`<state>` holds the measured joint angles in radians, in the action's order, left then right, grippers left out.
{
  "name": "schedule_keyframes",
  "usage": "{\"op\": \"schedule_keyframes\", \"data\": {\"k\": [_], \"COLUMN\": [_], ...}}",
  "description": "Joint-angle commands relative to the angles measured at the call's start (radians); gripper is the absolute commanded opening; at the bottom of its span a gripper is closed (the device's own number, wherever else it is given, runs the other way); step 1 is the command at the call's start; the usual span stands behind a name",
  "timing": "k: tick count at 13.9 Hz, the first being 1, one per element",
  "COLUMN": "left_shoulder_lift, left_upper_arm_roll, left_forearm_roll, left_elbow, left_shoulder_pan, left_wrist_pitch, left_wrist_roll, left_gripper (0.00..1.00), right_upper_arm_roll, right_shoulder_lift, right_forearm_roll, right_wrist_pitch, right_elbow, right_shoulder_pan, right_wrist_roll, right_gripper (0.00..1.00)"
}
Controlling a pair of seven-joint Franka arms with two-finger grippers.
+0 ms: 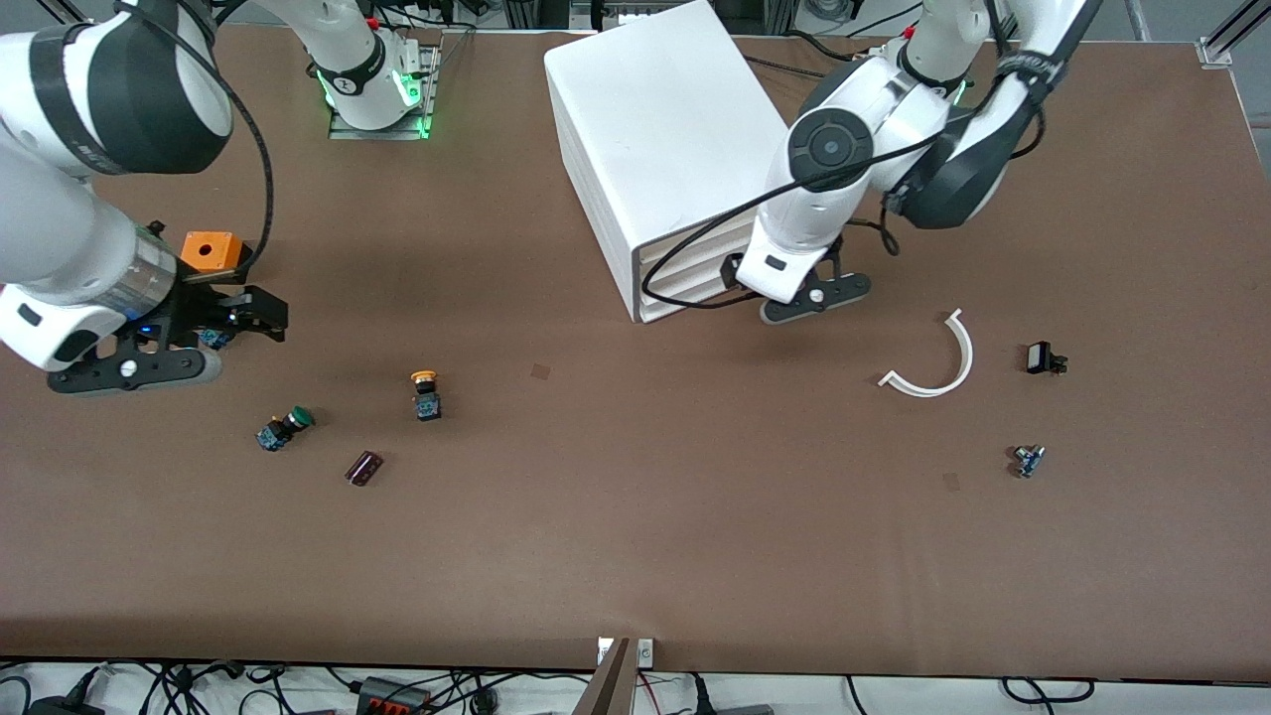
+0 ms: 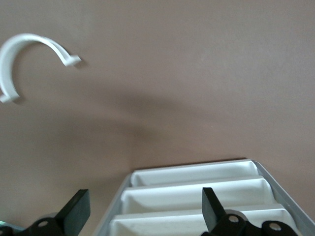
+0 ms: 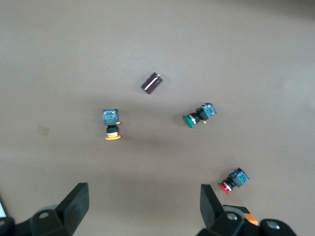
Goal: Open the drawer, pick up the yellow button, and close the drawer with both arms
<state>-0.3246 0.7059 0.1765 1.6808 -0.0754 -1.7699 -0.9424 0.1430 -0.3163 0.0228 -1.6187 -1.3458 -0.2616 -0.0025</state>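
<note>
1. Nearest the front camera we log a small dark maroon part [image 1: 364,468] lying on the table [image 1: 635,556], toward the right arm's end.
2. A little farther, the green button [image 1: 285,428] lies on its side, apart from the maroon part.
3. Toward the left arm's end, a small blue-and-metal part [image 1: 1029,460] sits alone.
4. The button [image 1: 426,394] lies tipped over on the bare table, out of the cabinet. Its long axis runs near-to-far: orange cap pointing away from the front camera, black-and-blue body toward it. Nothing touches it.
5. Farther at the left arm's end we note a white curved strip [image 1: 938,362] and, beside it, a small black part [image 1: 1043,358].
6. The right gripper [image 1: 260,316] hangs over the table at the right arm's end, above the red button [image 3: 234,180]. In its wrist view the fingers [image 3: 74,205] stand wide apart, gripping nothing.
7. An orange block [image 1: 210,252] shows next to the right arm's wrist; we cannot tell whether it rests on the table.
8. The left gripper [image 1: 737,275] is at the cabinet's front, at the drawers [image 2: 197,189]. Its fingers [image 2: 210,209] are spread wide, with the drawer fronts between them; contact cannot be judged.
9. Farthest, the cabinet [image 1: 667,149] stands angled, drawer fronts facing the front camera and the left arm's end. The fronts look nearly flush.
</note>
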Motion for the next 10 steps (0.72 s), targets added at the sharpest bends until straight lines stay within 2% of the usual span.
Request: {"op": "schedule_keyframes", "data": {"k": [1, 2, 5, 7, 9, 10], "left_shoulder_lift": [0.002, 0.002, -0.001, -0.001, 0.027, 0.060], "left_upper_arm_roll": [0.004, 0.004, 0.003, 0.003, -0.055, -0.119], "left_forearm_roll": [0.041, 0.041, 0.072, 0.100, 0.087, 0.080], "left_elbow": [-0.059, -0.079, -0.203, -0.265, -0.288, -0.285], "left_shoulder_pan": [-0.082, -0.108, -0.161, -0.179, -0.179, -0.172], "left_wrist_pitch": [0.059, 0.084, 0.240, 0.300, 0.306, 0.303], "left_wrist_roll": [0.150, 0.222, 0.419, 0.544, 0.699, 0.764], "left_gripper": [1.00, 1.00, 1.00, 1.00, 1.00, 1.00], "right_upper_arm_roll": [0.030, 0.041, 0.052, 0.069, 0.052, 0.006], "right_shoulder_lift": [0.011, 0.043, 0.054, 0.066, 0.085, 0.100], "right_forearm_roll": [-0.006, -0.018, -0.024, -0.015, -0.021, -0.021], "right_wrist_pitch": [0.010, 0.008, 0.034, 0.045, 0.036, 0.034], "right_elbow": [-0.006, -0.012, -0.015, -0.010, -0.007, -0.006], "right_shoulder_pan": [0.016, 0.019, 0.030, 0.032, 0.089, 0.135], "right_wrist_roll": [0.004, 0.010, 0.013, -0.004, -0.004, -0.004], "right_gripper": [1.00, 1.00, 1.00, 1.00, 1.00, 1.00]}}
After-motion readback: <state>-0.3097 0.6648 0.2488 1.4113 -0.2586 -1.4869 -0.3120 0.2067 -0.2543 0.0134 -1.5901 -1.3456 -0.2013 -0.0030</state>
